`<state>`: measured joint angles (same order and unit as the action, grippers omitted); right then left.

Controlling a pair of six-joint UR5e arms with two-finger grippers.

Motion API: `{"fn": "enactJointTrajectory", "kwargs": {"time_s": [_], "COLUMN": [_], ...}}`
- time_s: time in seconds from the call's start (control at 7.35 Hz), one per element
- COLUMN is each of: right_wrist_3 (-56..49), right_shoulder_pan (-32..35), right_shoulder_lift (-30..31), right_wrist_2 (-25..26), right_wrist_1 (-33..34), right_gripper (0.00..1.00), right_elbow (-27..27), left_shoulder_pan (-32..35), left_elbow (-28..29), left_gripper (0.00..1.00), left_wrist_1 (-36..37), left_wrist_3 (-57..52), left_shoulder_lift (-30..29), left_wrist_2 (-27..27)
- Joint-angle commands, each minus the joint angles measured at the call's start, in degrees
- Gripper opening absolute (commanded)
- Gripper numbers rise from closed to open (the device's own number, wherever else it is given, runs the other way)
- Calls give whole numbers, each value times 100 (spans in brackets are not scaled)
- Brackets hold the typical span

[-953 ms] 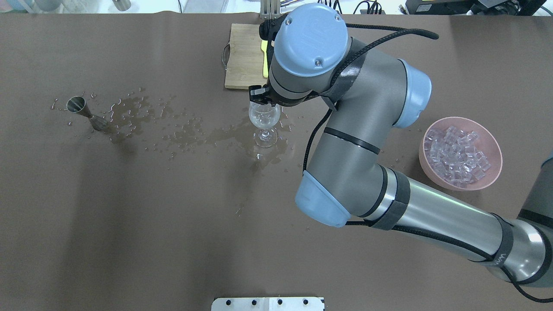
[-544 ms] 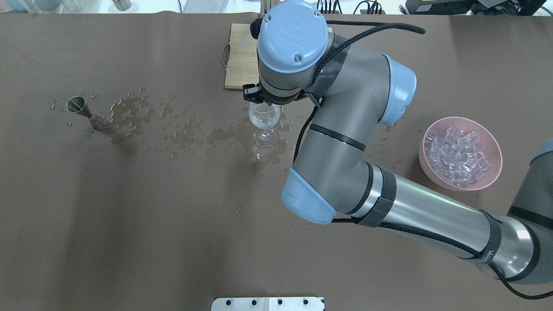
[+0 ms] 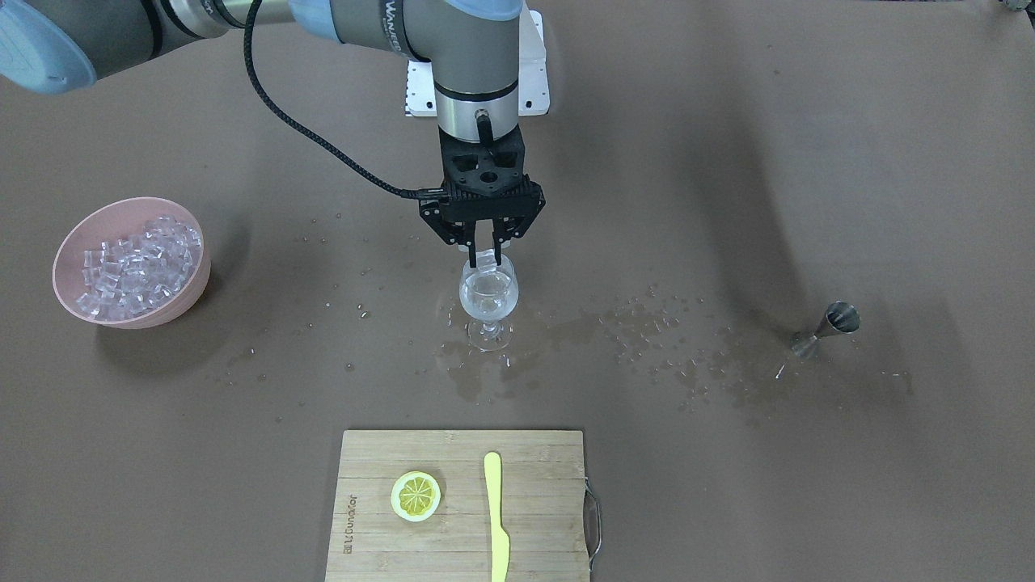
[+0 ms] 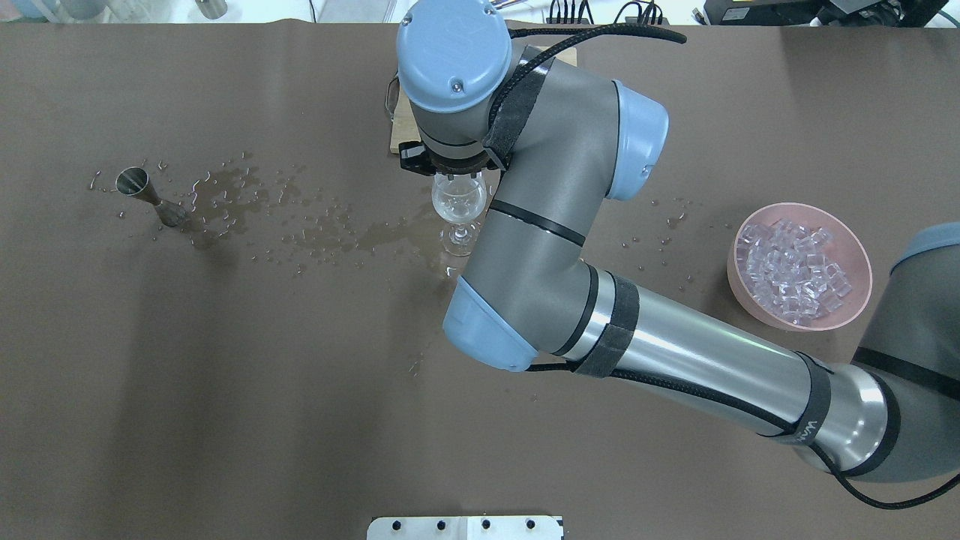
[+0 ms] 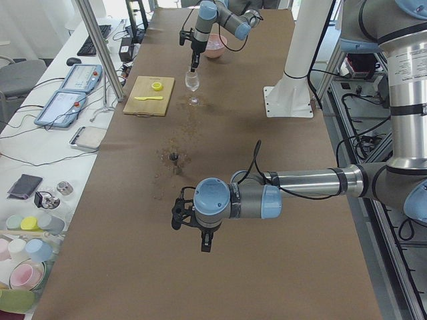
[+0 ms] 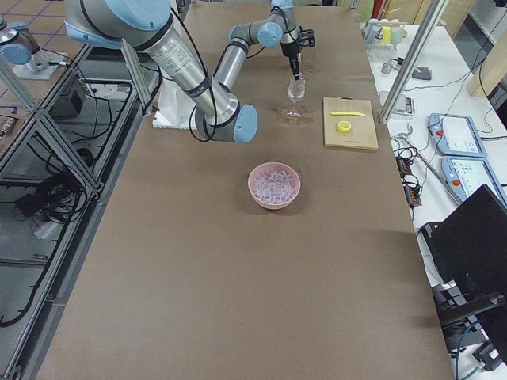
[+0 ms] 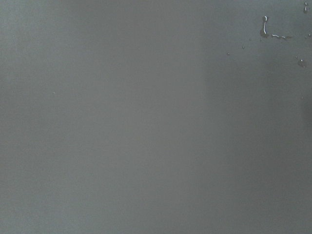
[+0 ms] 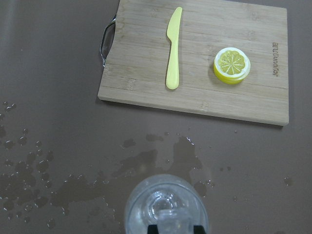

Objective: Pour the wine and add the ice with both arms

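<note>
Risk: right tool (image 3: 485, 257) is clamped on one ice cube (image 8: 170, 225) just above the rim of the glass (image 3: 488, 301). If it lets go off-centre or too high, the cube could clip the rim, splash the wine (image 3: 487, 307) or tip the stemmed glass. The bench (image 3: 728, 162) around the foot is wet with puddles (image 3: 647, 331), so it may slide. Glass holds a small amount of clear wine. Pink bowl (image 3: 81, 241), well apart, is heaped with ice (image 3: 137, 263). Left tool (image 5: 206, 245) hovers over bare bench, apart or together I cannot tell
</note>
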<state>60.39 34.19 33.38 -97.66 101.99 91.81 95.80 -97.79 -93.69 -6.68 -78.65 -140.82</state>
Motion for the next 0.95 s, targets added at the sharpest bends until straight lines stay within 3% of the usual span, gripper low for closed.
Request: {"fn": "enactJointTrajectory", "kwargs": {"time_s": [0.0,0.14,0.27,0.82], "right_wrist_3": [-9,-1,-1,-53], "right_shoulder_pan": [-70,-96,-184,-202], "right_shoulder_lift": [-33,-42,-25,-25], "right_wrist_2": [106,133,438,432], "right_wrist_1": [40,40,40,31], "right_gripper": [0,64,100,100], "right_elbow": [-14,-14,-5,82], "left_shoulder_pan": [0,0,0,0], "left_elbow": [5,40,136,225], "left_gripper": [98,98,98,98], "left_wrist_1": [0,-52,-183,-343], "left_wrist_3": [0,0,0,18], "left_shoulder_lift": [-2,-2,-2,-10], "left_wrist_2": [2,-7,-7,-7]}}
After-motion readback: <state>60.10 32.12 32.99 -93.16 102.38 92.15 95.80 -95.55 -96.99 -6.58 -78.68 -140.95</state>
